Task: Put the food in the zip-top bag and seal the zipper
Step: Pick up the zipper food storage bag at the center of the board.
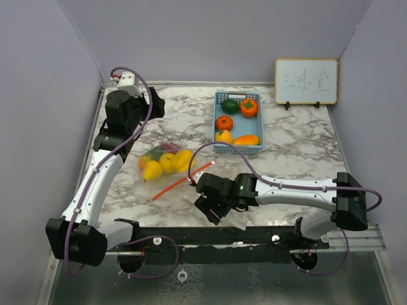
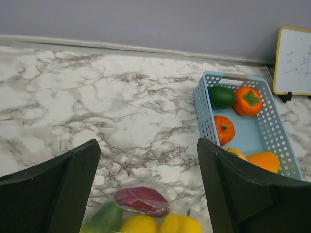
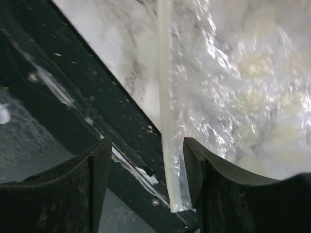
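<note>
Basket: sitting far-centre on marble table; whiteboard standing beyond its right side, against back wall.
Food, basket share: five pcs lying inside. Green one and orange one w/ green top are at far end, small orange one mid, yellow one and orange-yellow one at near end.
Zip-top bag: lying flat just left of basket, a bit nearer the arms; red zipper strip running along the bag's near-right side, angling twd basket's near-left corner.
Food, bag share: yellow pcs, green pc, purple pc showing through the plastic, bunched together.
L gripper: hanging left of basket, over bag's far end; fingers spreading wide, gripping nothing.
R gripper: sitting on near side of basket, by table's front edge. Fingers are standing apart w/ pale edge of clear plastic running between them, not pinched. Can't tell whether that plastic is the same bag.
</note>
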Action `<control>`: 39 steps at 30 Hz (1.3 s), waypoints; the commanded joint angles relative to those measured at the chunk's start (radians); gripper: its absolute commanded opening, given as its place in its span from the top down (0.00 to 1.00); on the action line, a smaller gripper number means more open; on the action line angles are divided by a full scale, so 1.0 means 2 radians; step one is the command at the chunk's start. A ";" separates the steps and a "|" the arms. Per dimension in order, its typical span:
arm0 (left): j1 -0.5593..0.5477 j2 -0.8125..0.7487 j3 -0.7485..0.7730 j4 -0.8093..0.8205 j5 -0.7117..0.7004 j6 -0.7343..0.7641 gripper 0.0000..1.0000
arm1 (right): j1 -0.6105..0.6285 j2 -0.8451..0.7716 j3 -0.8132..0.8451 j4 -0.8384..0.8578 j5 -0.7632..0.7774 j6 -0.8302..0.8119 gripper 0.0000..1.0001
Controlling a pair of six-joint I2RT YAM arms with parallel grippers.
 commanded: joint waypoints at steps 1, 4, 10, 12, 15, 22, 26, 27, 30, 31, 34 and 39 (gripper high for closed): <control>-0.001 -0.006 -0.017 0.006 0.033 -0.028 0.17 | 0.012 -0.005 -0.016 -0.054 0.124 0.083 0.38; -0.002 -0.010 -0.023 0.010 0.040 -0.031 0.17 | 0.012 0.004 -0.026 -0.068 0.181 0.096 0.36; -0.003 -0.022 -0.030 0.001 0.031 -0.025 0.18 | 0.012 0.024 -0.052 -0.040 0.153 0.075 0.35; -0.003 -0.026 -0.032 -0.003 0.026 -0.020 0.18 | 0.014 0.012 -0.049 -0.035 0.147 0.074 0.35; -0.002 -0.027 -0.037 -0.004 0.020 -0.014 0.18 | 0.014 -0.029 -0.045 -0.023 0.132 0.056 0.29; -0.003 -0.021 -0.051 0.001 0.030 -0.019 0.18 | 0.018 -0.078 -0.034 -0.014 0.089 0.044 0.23; -0.002 -0.023 -0.054 0.000 0.029 -0.018 0.18 | 0.042 -0.053 -0.054 -0.011 0.074 0.056 0.23; -0.003 -0.023 -0.053 -0.001 0.028 -0.017 0.18 | 0.051 -0.047 -0.056 -0.009 0.075 0.060 0.23; -0.002 -0.023 -0.055 -0.005 0.024 -0.014 0.18 | 0.071 -0.026 -0.056 -0.012 0.092 0.076 0.23; -0.003 -0.024 -0.057 -0.005 0.024 -0.014 0.18 | 0.073 -0.018 -0.055 -0.022 0.105 0.088 0.23; -0.003 -0.025 -0.062 -0.002 0.030 -0.016 0.18 | 0.073 0.003 -0.050 -0.064 0.171 0.130 0.23; -0.002 -0.030 -0.065 -0.001 0.031 -0.019 0.18 | 0.073 0.040 -0.044 -0.112 0.229 0.166 0.24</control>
